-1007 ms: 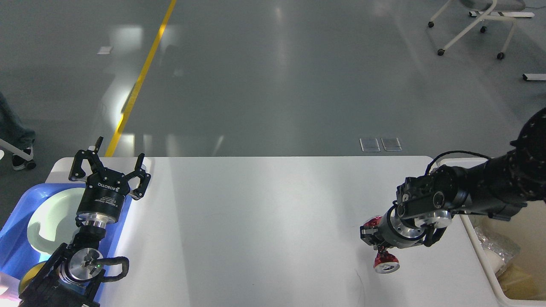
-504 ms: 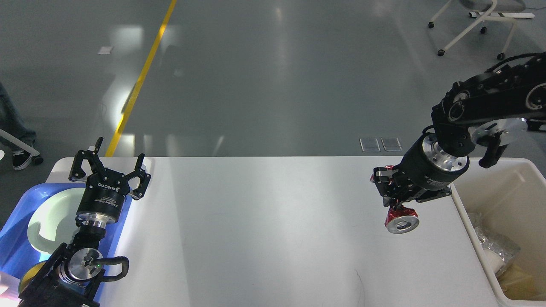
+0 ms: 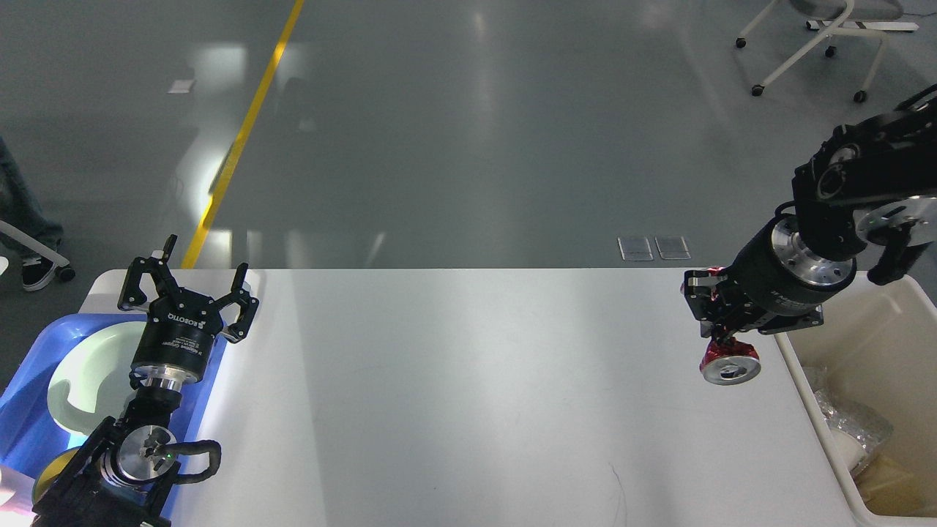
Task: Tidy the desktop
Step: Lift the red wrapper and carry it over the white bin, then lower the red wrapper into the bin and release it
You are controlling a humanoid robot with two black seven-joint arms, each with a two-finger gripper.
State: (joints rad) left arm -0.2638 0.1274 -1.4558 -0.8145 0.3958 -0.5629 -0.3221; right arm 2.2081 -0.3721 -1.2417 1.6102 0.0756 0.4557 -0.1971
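A crushed red can [image 3: 728, 364] is held clamped in the right gripper [image 3: 721, 338] just beside the beige bin [image 3: 911, 293], over whose opening it must next be carried and released.

The blue tray [image 3: 29, 410] is cut off by the left edge and partly hidden behind the left arm. The beige bin [image 3: 889, 322] runs past the right and bottom edges; its contents are too crumpled to identify. The right gripper [image 3: 721, 333] fingertips are hidden by the red can. The red can [image 3: 728, 364] label is illegible. The table [image 3: 468, 395] near edge is out of frame.
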